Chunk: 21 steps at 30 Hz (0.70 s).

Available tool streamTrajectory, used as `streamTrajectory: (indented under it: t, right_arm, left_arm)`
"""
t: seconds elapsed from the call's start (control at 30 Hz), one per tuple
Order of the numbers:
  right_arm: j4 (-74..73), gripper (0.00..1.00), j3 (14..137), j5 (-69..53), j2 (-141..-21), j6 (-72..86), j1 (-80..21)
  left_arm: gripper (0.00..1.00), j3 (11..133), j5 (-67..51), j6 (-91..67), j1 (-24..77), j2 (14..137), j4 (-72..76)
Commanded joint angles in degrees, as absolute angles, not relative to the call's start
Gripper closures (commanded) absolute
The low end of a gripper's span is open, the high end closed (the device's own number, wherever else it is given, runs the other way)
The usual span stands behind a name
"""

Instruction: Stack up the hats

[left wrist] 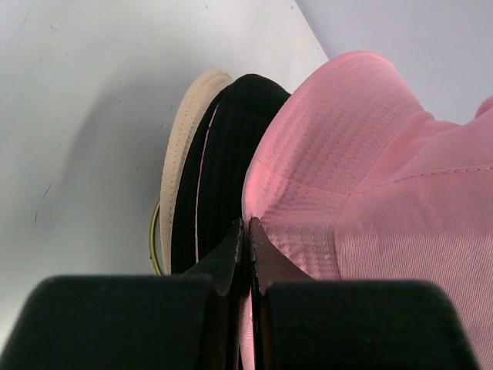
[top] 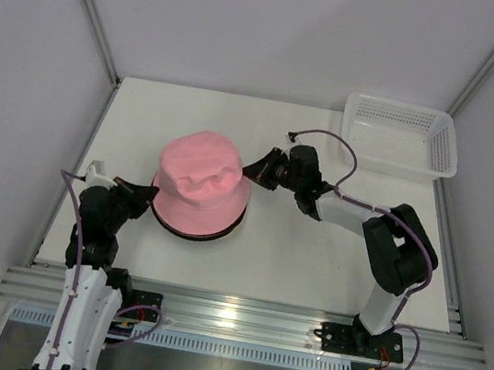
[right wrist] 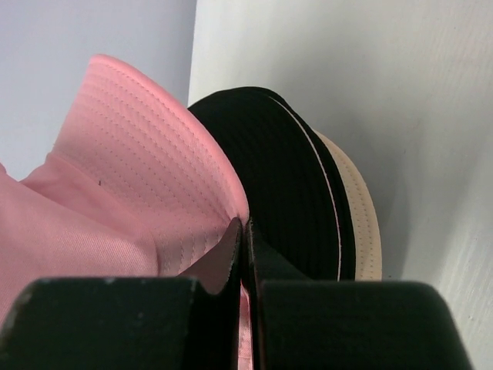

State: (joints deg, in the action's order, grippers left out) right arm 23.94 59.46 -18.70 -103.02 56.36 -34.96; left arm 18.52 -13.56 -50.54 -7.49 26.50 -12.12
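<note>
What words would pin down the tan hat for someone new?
On the white table, left of centre, a soft pink fabric bucket hat sits on top of the others. Under it comes a black ribbed fabric brim. The tan fabric hat is the lowest hat, nearest the table, with the only pale brim.

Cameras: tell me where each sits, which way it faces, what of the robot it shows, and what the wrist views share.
Top external: above and behind the robot, looking down at the table; shows left hand and right hand at the pink hat.
Left wrist: on the left hand, facing along its shut fingers at the brim.
Right wrist: likewise, from the opposite side.
Shared: pink over black hat over tan hat.
</note>
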Motion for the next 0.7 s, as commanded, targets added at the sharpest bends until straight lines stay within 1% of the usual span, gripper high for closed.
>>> streamTrajectory:
  t: [0.0,0.17,0.3,0.5,0.67]
  right_arm:
    - [10.03,1.00,61.08,-16.79,-107.66,50.81,-34.28]
    - [4.40,1.00,63.45,-17.23,-110.91,47.47,-35.24]
    - [1.76,1.00,64.51,-15.04,-111.10,45.44,-36.38]
    - [-5.09,1.00,66.00,-7.14,-110.65,38.51,-39.72]
    - [-4.75,1.00,63.82,-6.07,-110.92,37.62,-40.34]
  left_arm:
    - [0.99,16.18,-8.53,-50.10,-7.73,25.40,-22.23]
    - [0.99,15.64,-6.95,-49.31,-7.65,22.59,-27.23]
    - [0.99,16.35,-5.54,-49.39,-7.65,21.18,-30.14]
    - [0.99,15.65,-5.36,-48.69,-7.65,22.50,-29.80]
    - [0.99,14.86,-6.15,-48.43,-7.65,23.12,-28.74]
